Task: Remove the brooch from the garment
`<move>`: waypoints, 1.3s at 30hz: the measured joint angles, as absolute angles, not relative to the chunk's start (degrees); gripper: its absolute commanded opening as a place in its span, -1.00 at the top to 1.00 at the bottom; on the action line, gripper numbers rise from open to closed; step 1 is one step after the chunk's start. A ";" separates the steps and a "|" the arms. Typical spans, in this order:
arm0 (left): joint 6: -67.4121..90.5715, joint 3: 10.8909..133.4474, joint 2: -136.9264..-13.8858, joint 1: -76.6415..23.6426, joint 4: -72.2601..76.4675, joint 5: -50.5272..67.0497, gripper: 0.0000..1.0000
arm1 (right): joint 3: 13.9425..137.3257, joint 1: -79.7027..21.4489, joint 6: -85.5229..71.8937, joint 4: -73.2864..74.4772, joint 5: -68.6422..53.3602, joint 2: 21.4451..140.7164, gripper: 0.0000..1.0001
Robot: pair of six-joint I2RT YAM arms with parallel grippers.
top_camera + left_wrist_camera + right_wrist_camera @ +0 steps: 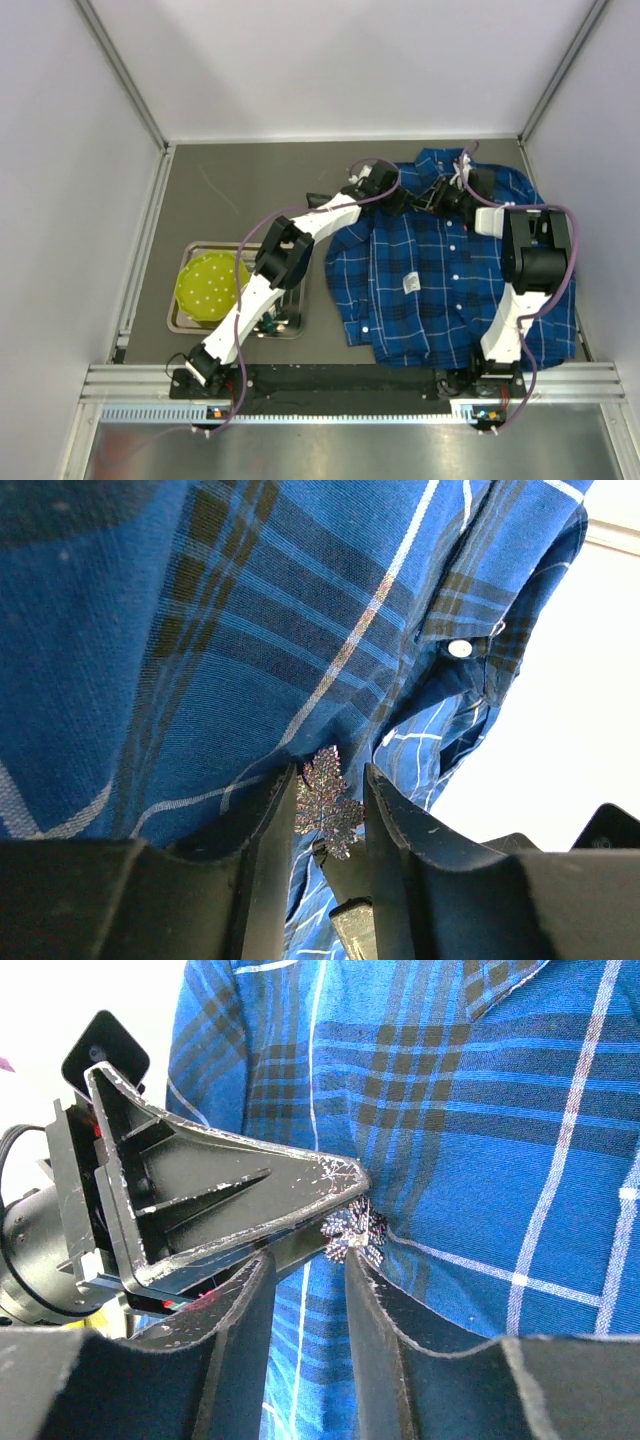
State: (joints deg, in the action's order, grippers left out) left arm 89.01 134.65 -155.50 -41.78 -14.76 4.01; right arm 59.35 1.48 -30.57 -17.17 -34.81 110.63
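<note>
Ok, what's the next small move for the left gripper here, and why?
Probably close the left gripper firmly on the small silvery leaf-shaped brooch. The brooch sits right between its fingers against the blue plaid shirt, but whether they already pinch it is unclear. The right gripper is open close by, holding nothing.

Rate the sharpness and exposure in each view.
Top external: even light, sharp, though small details are lost. Left wrist: brooch crisp, background beyond the garment blown white. Right wrist: sharp plaid, upper-left corner overexposed.
</note>
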 measured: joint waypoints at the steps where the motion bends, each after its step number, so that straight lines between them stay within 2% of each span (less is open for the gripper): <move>1: 88.68 134.58 -155.39 -41.78 -14.70 3.99 0.36 | 59.35 1.67 -30.72 -17.15 -34.98 110.63 0.28; 12: 86.43 131.04 -154.19 -41.80 -13.21 3.81 0.52 | 59.35 4.71 -34.85 -17.47 -36.97 110.63 0.28; 19: 84.79 130.63 -153.88 -41.80 -12.64 4.03 0.43 | 59.35 6.33 -37.58 -17.78 -37.85 110.65 0.32; 28: 80.86 129.88 -152.92 -42.09 -13.13 3.86 0.40 | 59.35 6.04 -39.48 -18.87 -38.96 111.24 0.55; 31: 80.84 128.64 -152.46 -42.04 -12.14 4.25 0.21 | 59.35 5.96 -39.94 -18.83 -38.92 111.83 0.55; 34: 80.18 127.63 -151.76 -42.04 -10.92 4.80 0.14 | 59.35 5.74 -40.12 -18.55 -38.72 112.20 0.56; 39: 78.04 126.48 -151.09 -41.67 -9.89 5.10 0.18 | 59.35 5.74 -40.12 -17.89 -38.44 112.33 0.60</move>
State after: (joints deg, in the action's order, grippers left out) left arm 78.04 126.48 -151.09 -41.67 -9.89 5.10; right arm 59.35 5.74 -40.12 -17.89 -38.44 112.33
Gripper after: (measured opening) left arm 0.433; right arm 0.213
